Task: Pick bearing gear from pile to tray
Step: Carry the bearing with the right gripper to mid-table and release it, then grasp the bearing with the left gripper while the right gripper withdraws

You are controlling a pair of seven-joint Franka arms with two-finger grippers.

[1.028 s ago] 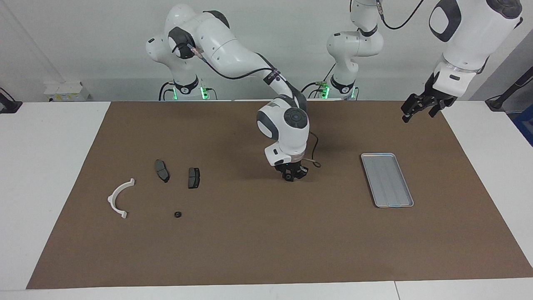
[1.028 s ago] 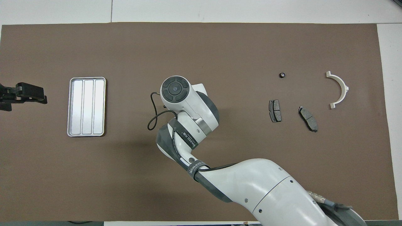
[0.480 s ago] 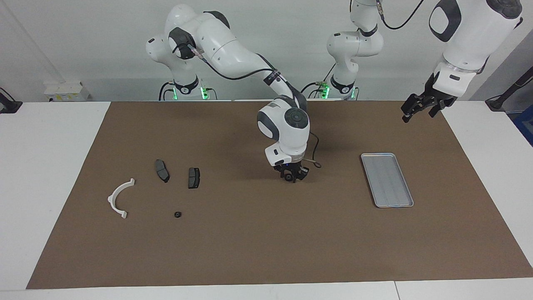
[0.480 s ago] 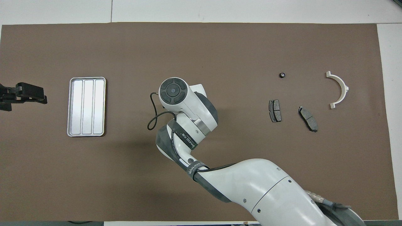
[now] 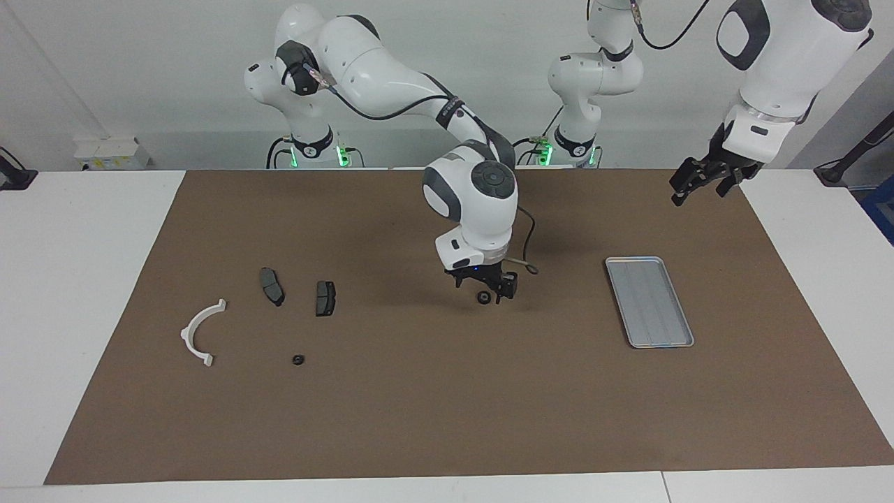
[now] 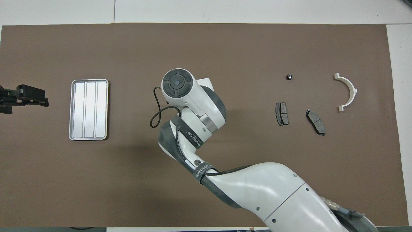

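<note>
A small black round bearing gear (image 5: 482,297) lies on the brown mat mid-table, between the pile and the tray. My right gripper (image 5: 484,286) hangs just above it, open, holding nothing; in the overhead view the wrist hides both. A second small black round piece (image 5: 297,360) (image 6: 289,77) lies in the pile toward the right arm's end. The silver tray (image 5: 649,302) (image 6: 88,109) sits toward the left arm's end with nothing in it. My left gripper (image 5: 698,190) (image 6: 30,96) waits open in the air over the tray's end of the mat.
The pile also holds a white half-ring bracket (image 5: 200,332) (image 6: 347,91) and two dark brake pads (image 5: 272,286) (image 5: 325,297), all flat on the mat. A loose cable loop (image 6: 157,116) hangs from the right wrist.
My right gripper opened and lifted a little, leaving the black bearing gear on the mat below it. The left arm barely moved.
</note>
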